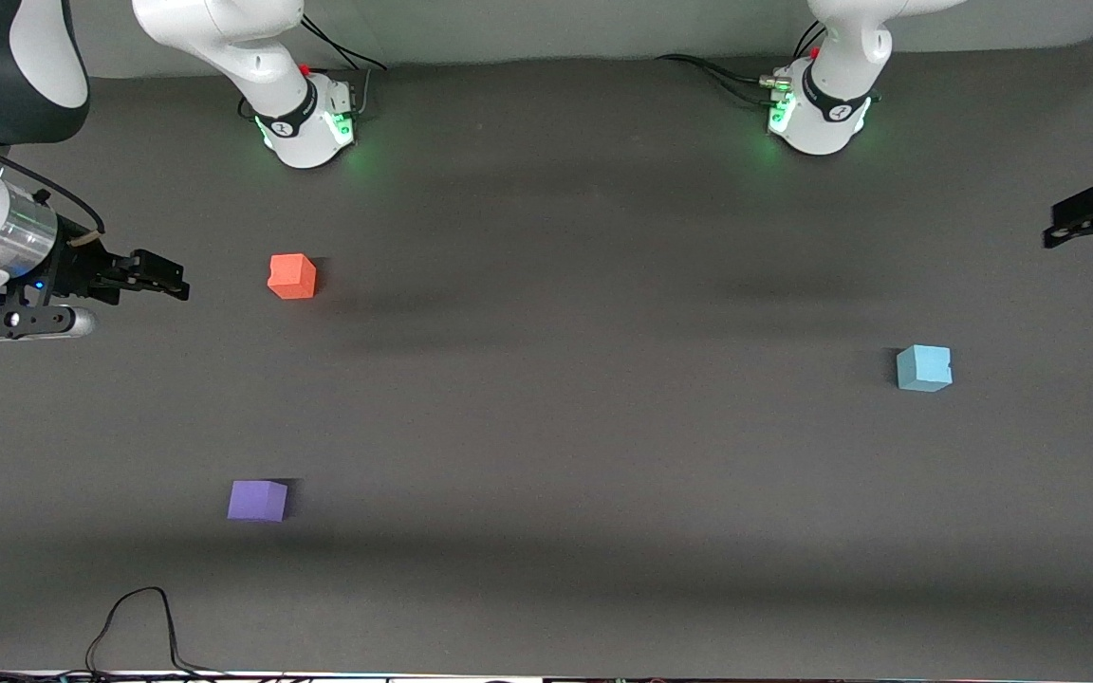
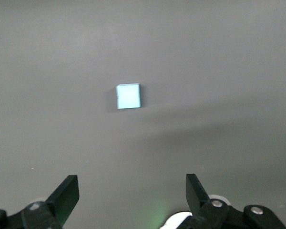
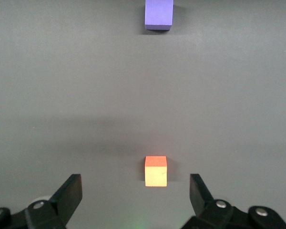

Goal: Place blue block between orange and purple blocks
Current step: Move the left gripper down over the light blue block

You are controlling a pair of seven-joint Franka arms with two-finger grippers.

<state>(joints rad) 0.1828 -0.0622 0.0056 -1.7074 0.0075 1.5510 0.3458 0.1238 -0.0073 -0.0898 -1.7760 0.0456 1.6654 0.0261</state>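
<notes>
The blue block (image 1: 924, 368) is seen on the worktop (image 1: 584, 417) toward the left arm's end, well apart from the other two. The orange block (image 1: 292, 276) and the purple block (image 1: 258, 500) lie toward the right arm's end, the purple one nearer to the front camera, with bare worktop between them.

The blue block is judged to be light and matte, perhaps of foam, so little force should be needed and slipping is not much expected. It looks stiff enough to keep its shape, though a hard squeeze could dent it. It is best taken on two parallel side faces, around the middle of its height, with the fingers square to the faces.

The left claw (image 1: 1078, 223) is held in the air over the worktop's edge at the left arm's end. Its jaws are spread wide and nothing is held or touched. In the left wrist view the blue block (image 2: 128, 96) is seen ahead of the fingers (image 2: 66, 196), well apart.

The right claw (image 1: 162, 280) waits in the air high over the worktop, well away from the orange block, also spread wide and empty.
</notes>
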